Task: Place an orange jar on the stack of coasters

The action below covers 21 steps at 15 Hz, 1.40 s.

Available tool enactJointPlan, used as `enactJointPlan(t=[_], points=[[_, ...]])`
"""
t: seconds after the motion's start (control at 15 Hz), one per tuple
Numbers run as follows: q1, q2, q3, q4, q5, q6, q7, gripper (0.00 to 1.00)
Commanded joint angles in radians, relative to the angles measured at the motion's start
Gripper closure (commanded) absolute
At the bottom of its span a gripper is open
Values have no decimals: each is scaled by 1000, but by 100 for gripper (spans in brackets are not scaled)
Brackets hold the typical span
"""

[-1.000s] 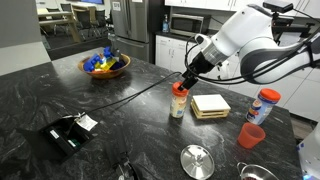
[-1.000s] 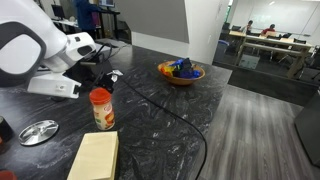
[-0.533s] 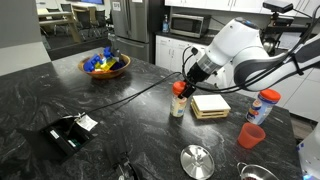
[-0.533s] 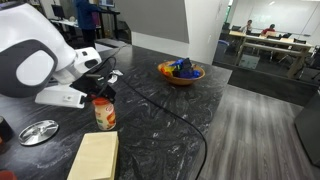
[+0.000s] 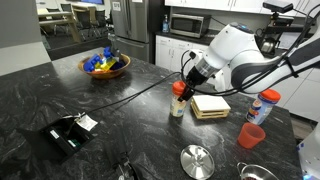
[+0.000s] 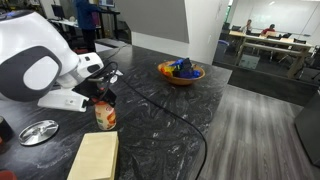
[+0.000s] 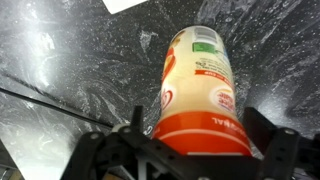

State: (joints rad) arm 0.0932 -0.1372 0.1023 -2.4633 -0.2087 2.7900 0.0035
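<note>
**A:** Your jaws, how are they standing?

**B:** My jaws are hanging spread, one on each side of the orange-red lid of the orange jar (image 7: pixel 198 95). The wrist view is showing the lid between them, and I cannot tell whether they are touching it.

**A:** And going left to right across the table (image 5: pixel 110 115)?

**B:** In an exterior view, a bowl of coloured things (image 5: pixel 105 66) is sitting at the far left, well apart from me. Next, the orange jar (image 5: pixel 178 102) is standing upright on the bare table under my jaws. The stack of coasters (image 5: pixel 210 105) is lying just beside it on the right, not touching it and carrying nothing. A round metal lid (image 5: pixel 197 160) is lying nearer the camera. A red cup (image 5: pixel 250 135) and a labelled jar (image 5: pixel 267 105) are standing furthest right.
</note>
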Motion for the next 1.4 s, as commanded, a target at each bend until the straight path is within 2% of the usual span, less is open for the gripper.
enactJointPlan(t=[0.0, 0.07, 0.2, 0.27, 0.6, 1.0, 1.13, 1.33], points=[[-12, 6, 7, 7, -10, 26, 10, 8], [-12, 6, 6, 6, -8, 36, 10, 28], [-11, 7, 4, 3, -3, 48, 7, 42], [-10, 7, 3, 2, 0, 54, 7, 45], [-2, 7, -5, 4, 40, 74, -7, 46], [41, -25, -25, 18, 247, 43, -106, 46], [46, -41, -32, 33, 283, 46, -142, 46], [38, -65, -44, 58, 275, 54, -166, 46]])
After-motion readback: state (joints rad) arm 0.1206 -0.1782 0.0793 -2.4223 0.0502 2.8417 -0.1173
